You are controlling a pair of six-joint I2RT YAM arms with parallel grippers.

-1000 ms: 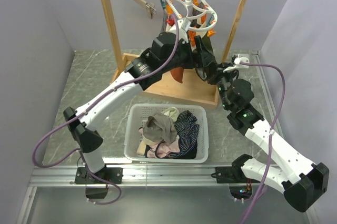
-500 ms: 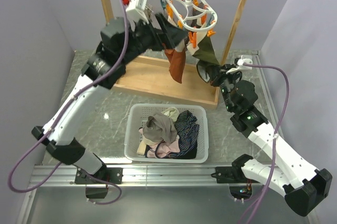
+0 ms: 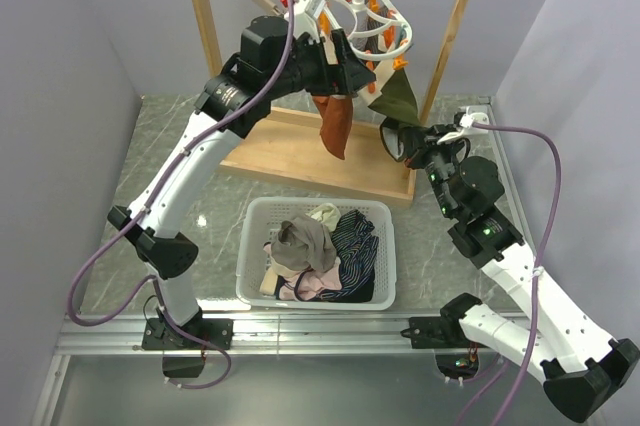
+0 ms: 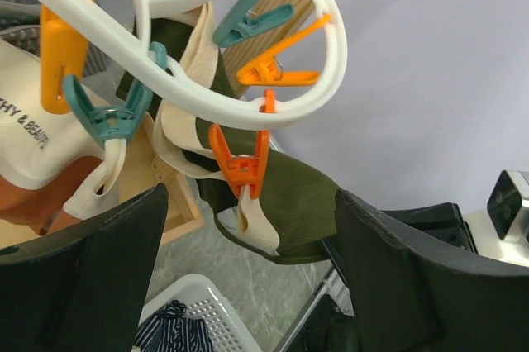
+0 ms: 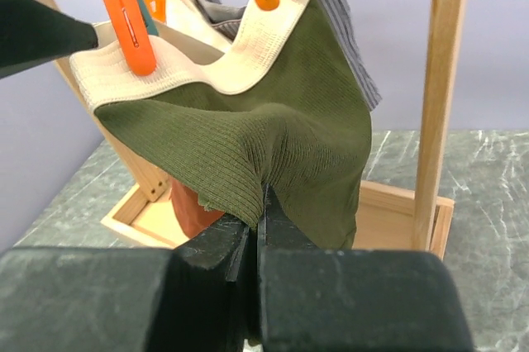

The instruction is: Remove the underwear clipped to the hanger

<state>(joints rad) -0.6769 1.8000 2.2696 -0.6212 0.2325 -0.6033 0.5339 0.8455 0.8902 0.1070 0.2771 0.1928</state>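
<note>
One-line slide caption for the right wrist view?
Right gripper pinches the dark olive underwear hanging from orange pegs.

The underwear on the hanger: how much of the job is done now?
Done: some pieces lie in the basket. In hand: the right gripper is shut on the olive brief, still pegged to the hanger; the left gripper is open near an orange peg. Left: that one, the rust brief, the cream brief, the striped brief.
</note>
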